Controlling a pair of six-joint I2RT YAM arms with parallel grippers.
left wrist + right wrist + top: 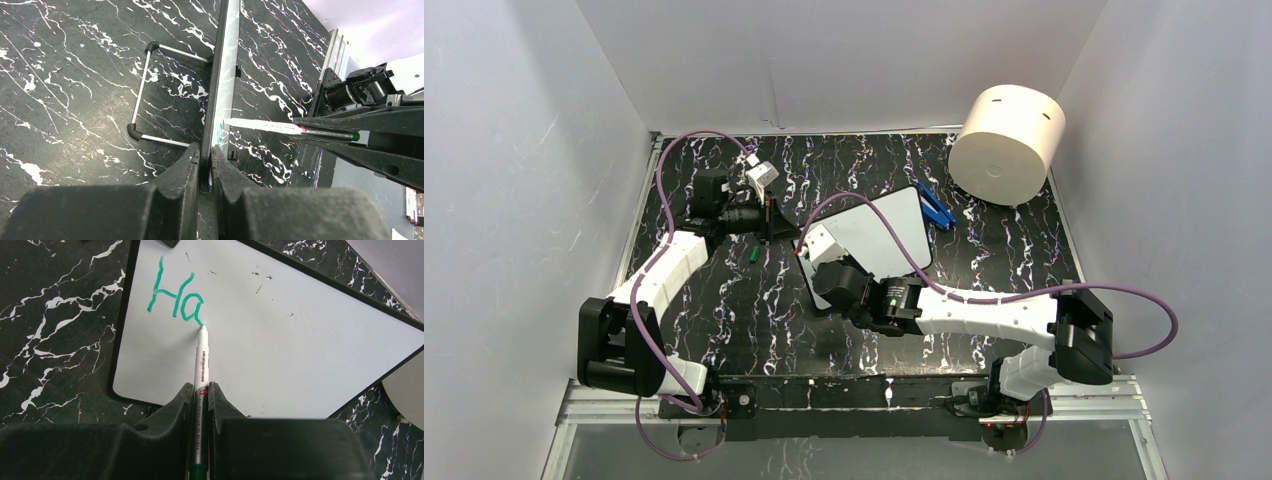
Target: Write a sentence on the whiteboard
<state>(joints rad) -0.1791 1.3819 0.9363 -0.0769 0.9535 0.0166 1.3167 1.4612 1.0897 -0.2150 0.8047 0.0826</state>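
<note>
The whiteboard is held up above the table's middle. The left wrist view shows it edge-on. My left gripper is shut on its left edge, fingers on both faces. My right gripper is shut on a white marker with its tip touching the board. The sentence reads only "Ha" in teal-green at the board's upper left. The marker also shows in the left wrist view. In the top view the right gripper is at the board's near left corner.
A big cream cylinder lies at the back right. A blue object lies just right of the board. A small green cap lies on the black marbled table near the left gripper. White walls enclose three sides.
</note>
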